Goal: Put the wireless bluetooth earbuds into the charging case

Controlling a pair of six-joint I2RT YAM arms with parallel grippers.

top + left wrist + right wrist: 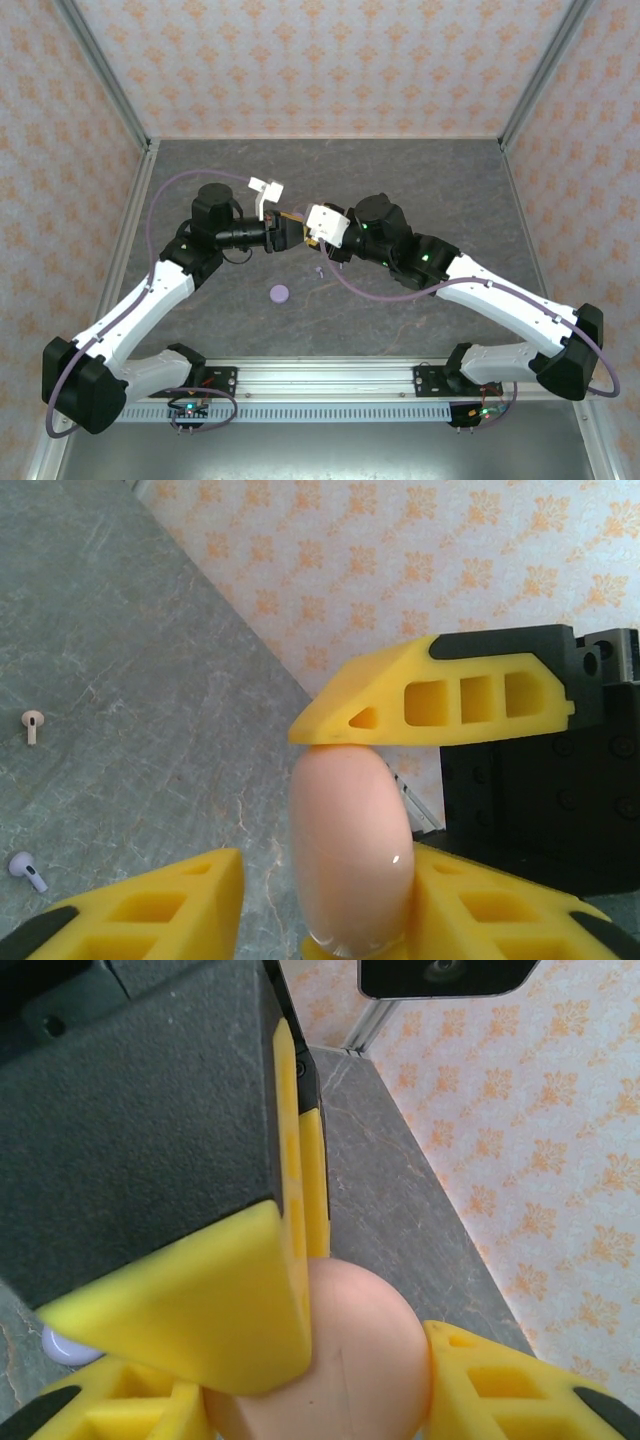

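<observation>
Lying on the grey marbled tabletop (pixel 400 180) were a pinkish earbud (pixel 32 726) and a lavender earbud (pixel 28 872), with the peach charging case (pixel 350 850) up above them, right gripper (pixel 320 1400) clamped on it, left gripper (pixel 330 910) around it (grip unclear tbh), lavender disc (pixel 279 293) nearby, floral walls (pixel 320 70) around.

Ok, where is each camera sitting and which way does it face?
Top external: above and behind the bases, looking down at the table; left arm and right arm show.
Left wrist: on the left arm, looking across the table toward the wall; left gripper at bottom.
Right wrist: on the right arm, facing a corner post; right gripper at bottom.
Shared: both wrist views see the pink case.
</observation>
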